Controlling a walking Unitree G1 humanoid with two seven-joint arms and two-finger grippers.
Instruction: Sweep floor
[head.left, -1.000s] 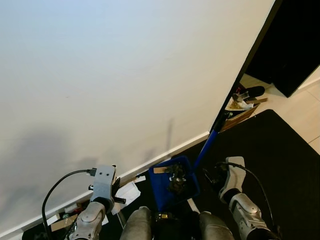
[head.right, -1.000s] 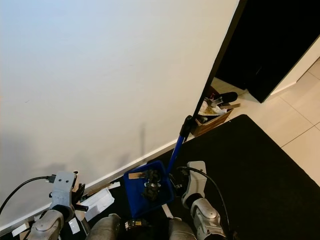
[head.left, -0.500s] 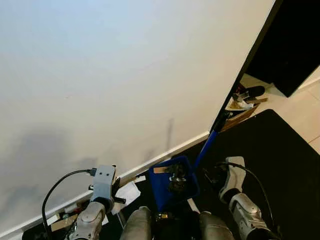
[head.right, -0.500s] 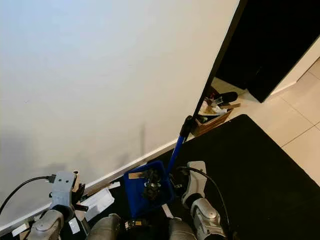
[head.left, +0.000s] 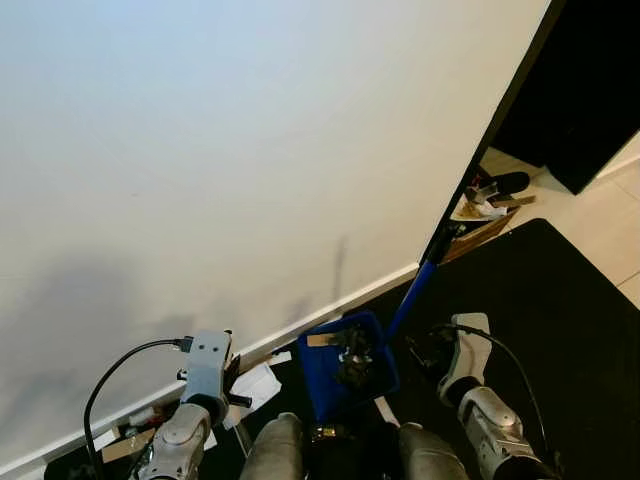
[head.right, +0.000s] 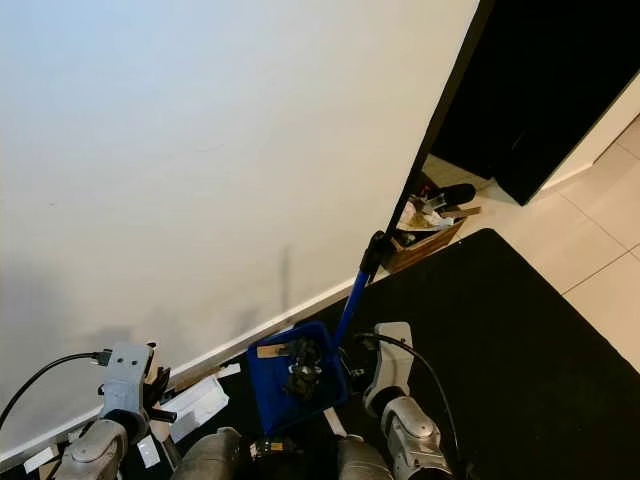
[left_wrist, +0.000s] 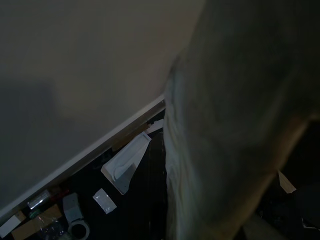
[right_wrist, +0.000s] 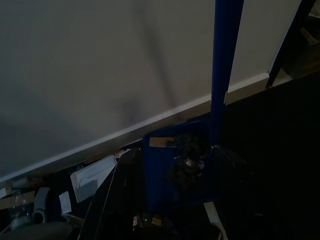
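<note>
Partly done: blue plastic long-handled dustpan (head.left: 345, 368) already loaded, white paper scraps (head.left: 256, 384) left on black floor mat (head.left: 540, 300); finger state indiscernible.

Your dustpan (head.left: 345, 375) sits on the mat (head.left: 560, 300) before the wall (head.left: 250, 150), debris (head.left: 352, 362) in it, its handle (head.left: 412, 295) rising toward the wall's corner. Paper scraps (head.left: 255, 385) lie left of it by the baseboard. A box (head.left: 478, 228) lies beyond the corner.

Black mat (head.left: 560, 300), blue dustpan (head.left: 345, 365), white litter (head.left: 255, 385) along baseboard
</note>
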